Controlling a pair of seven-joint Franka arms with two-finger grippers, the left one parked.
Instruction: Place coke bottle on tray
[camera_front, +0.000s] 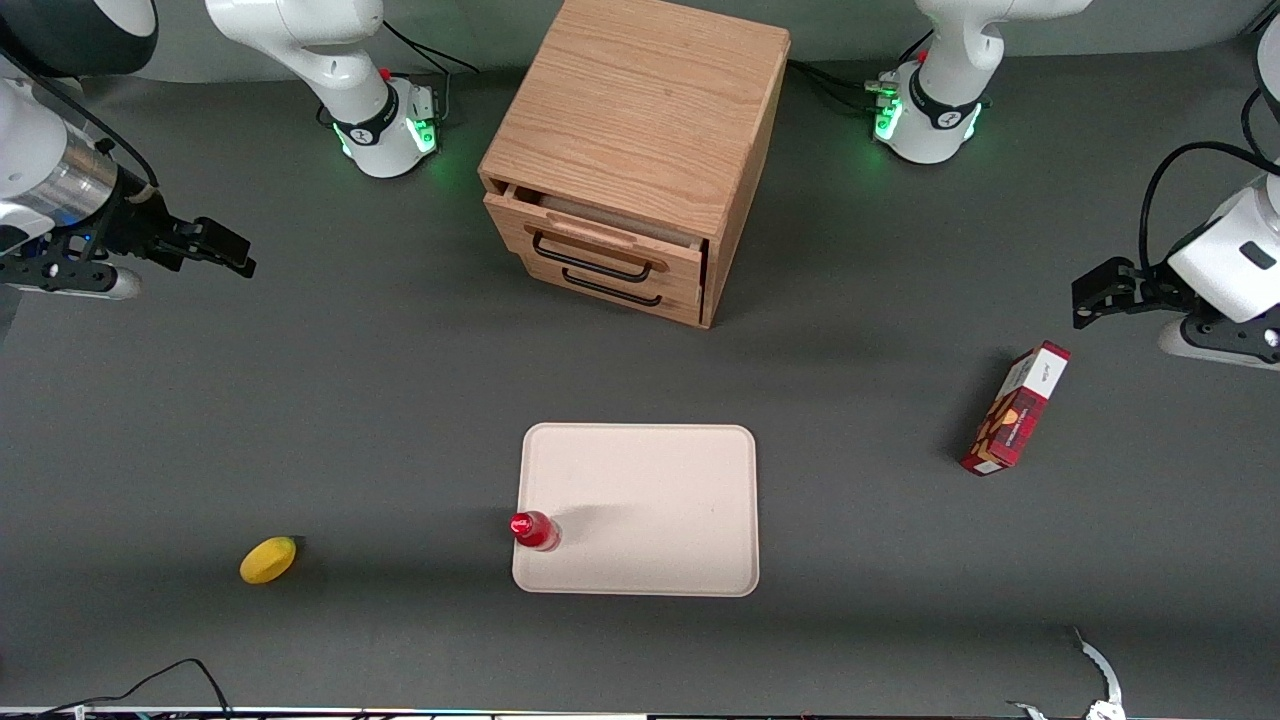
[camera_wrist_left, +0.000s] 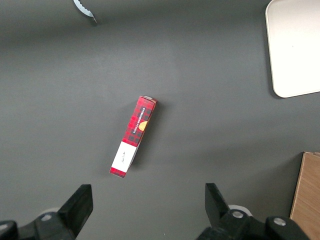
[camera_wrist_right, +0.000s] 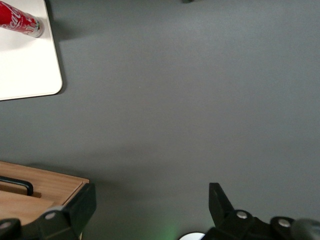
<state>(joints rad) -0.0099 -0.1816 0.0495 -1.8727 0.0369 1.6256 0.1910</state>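
Hovering my pincer (camera_front: 225, 250) high over working arm's end of surface (camera_front: 400, 400), fingers apart, holding nothing, well clear of everything. Lemon (camera_front: 268, 560) near front camera, untouched. Coke bottle (camera_front: 534, 530) upright on tray (camera_front: 660, 480), at corner nearest lemon, just inside rim. Job looks done, so arm parks away. Cabinet (camera_front: 640, 130) farther from camera; box (camera_front: 1015, 408) toward parked arm's end.

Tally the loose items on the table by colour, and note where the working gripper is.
Red: 2, coke bottle on the tray, box
Yellow: 1, lemon
Cream-pink: 1, tray
Total: 4
Gripper open, above bare table, away from everything.
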